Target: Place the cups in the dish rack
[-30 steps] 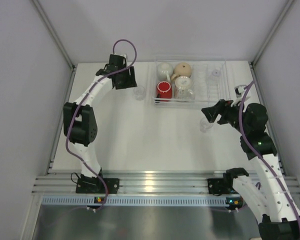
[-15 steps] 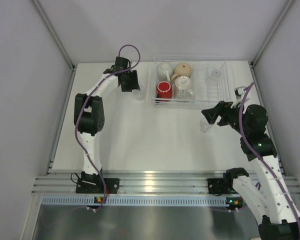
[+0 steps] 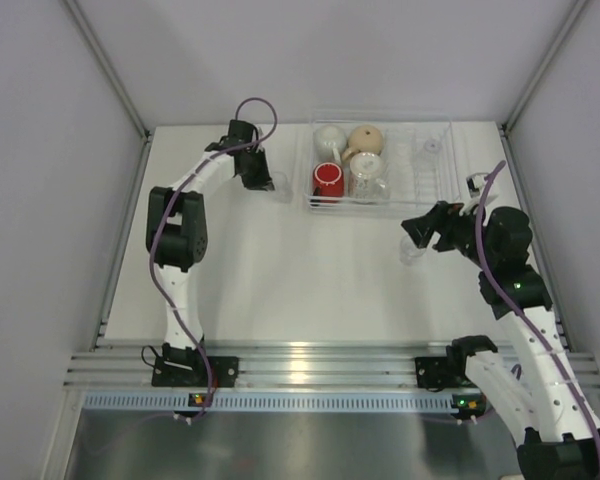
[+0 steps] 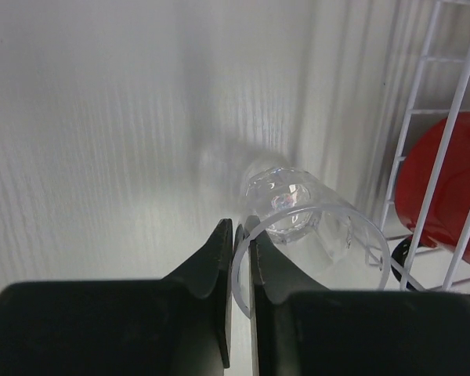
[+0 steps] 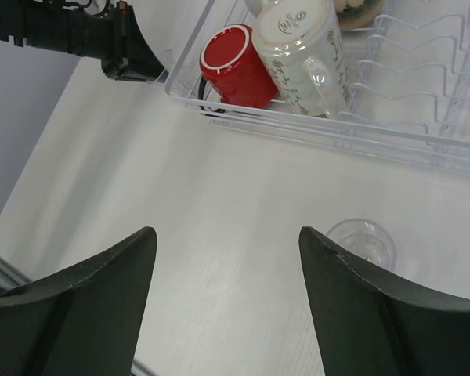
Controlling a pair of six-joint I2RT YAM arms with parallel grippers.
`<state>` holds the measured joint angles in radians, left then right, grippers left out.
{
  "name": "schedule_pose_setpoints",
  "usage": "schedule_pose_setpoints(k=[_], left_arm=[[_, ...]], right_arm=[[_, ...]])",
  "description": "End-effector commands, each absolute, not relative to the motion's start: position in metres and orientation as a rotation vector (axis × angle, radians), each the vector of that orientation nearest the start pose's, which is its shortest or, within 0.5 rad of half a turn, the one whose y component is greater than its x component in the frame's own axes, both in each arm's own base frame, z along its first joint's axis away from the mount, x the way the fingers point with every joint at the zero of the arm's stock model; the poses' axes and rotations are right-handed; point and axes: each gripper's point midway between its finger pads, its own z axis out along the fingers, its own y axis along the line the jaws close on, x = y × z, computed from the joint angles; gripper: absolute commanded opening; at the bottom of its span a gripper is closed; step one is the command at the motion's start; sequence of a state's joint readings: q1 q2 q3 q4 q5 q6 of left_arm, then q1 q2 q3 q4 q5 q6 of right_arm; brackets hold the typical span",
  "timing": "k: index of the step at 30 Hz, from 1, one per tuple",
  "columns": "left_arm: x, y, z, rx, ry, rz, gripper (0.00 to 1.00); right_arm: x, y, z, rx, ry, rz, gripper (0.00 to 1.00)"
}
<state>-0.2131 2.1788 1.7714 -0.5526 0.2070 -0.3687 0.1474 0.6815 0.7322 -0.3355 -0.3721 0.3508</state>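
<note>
My left gripper (image 4: 240, 229) is shut on the rim of a small clear glass (image 4: 298, 213), one jaw inside the rim and one outside. The glass stands on the table just left of the dish rack (image 4: 448, 129). From above, the left gripper (image 3: 264, 180) covers only a small part of that glass. The clear dish rack (image 3: 442, 192) holds a white mug (image 3: 329, 137), a tan mug (image 3: 366, 139), a red mug (image 3: 328, 180), a clear cup (image 3: 368, 178) and a small glass (image 3: 432, 146). My right gripper (image 5: 225, 231) hangs open and empty, with another clear glass (image 5: 362, 241) on the table just beside its right finger.
The rack's near wall (image 5: 321, 129) runs across the right wrist view, with the red mug (image 5: 236, 66) and the clear cup (image 5: 305, 55) behind it. The left arm (image 5: 78, 35) shows at the top left there. Enclosure walls stand close on both sides.
The left gripper came down to the glass by the rack and closed on its rim. The right arm has barely moved.
</note>
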Motion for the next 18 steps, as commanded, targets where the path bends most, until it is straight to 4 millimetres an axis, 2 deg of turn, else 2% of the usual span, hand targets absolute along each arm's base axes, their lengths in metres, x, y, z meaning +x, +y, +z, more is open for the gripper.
schedule_pose_setpoints(k=[1, 2, 4, 5, 9, 10, 11, 12, 13, 14, 15, 17, 18], left_arm=[[0.499, -0.155, 0.134, -0.145, 2.455, -0.613, 0.00], [0.494, -0.154, 0.134, -0.149, 2.458, -0.633, 0.00], [0.490, -0.155, 0.150, -0.139, 2.419, -0.691, 0.00], [0.482, -0.156, 0.163, -0.129, 2.395, -0.717, 0.00], [0.461, -0.175, 0.209, -0.047, 2.272, -0.912, 0.00], [0.450, -0.187, 0.222, -0.026, 2.245, -1.027, 0.00], [0.447, -0.192, 0.251, 0.023, 2.134, -1.078, 0.00], [0.436, -0.197, 0.246, -0.017, 2.142, -1.157, 0.00], [0.421, -0.207, 0.257, 0.030, 2.102, -1.269, 0.00], [0.415, -0.211, 0.285, 0.094, 1.980, -1.320, 0.00], [0.403, -0.216, 0.280, 0.041, 1.971, -1.427, 0.00], [0.383, -0.221, 0.295, 0.064, 1.897, -1.549, 0.00], [0.375, -0.223, 0.318, 0.127, 1.780, -1.569, 0.00]], right_arm=[[0.254, 0.127, 0.260, -0.099, 1.841, 0.767, 0.74], [0.253, 0.130, 0.261, -0.100, 1.839, 0.785, 0.75], [0.250, 0.137, 0.262, -0.100, 1.831, 0.852, 0.77], [0.251, 0.141, 0.269, -0.109, 1.800, 0.879, 0.84], [0.246, 0.157, 0.279, -0.100, 1.752, 1.038, 0.96], [0.245, 0.159, 0.281, -0.103, 1.745, 1.060, 0.98], [0.245, 0.160, 0.284, -0.106, 1.732, 1.076, 0.99], [0.244, 0.162, 0.291, -0.110, 1.700, 1.102, 0.99], [0.244, 0.164, 0.293, -0.114, 1.688, 1.120, 0.99], [0.243, 0.166, 0.296, -0.122, 1.673, 1.135, 0.99], [0.242, 0.169, 0.302, -0.140, 1.635, 1.171, 0.99], [0.240, 0.173, 0.307, -0.150, 1.603, 1.215, 0.99], [0.236, 0.177, 0.308, -0.144, 1.595, 1.263, 1.00]])
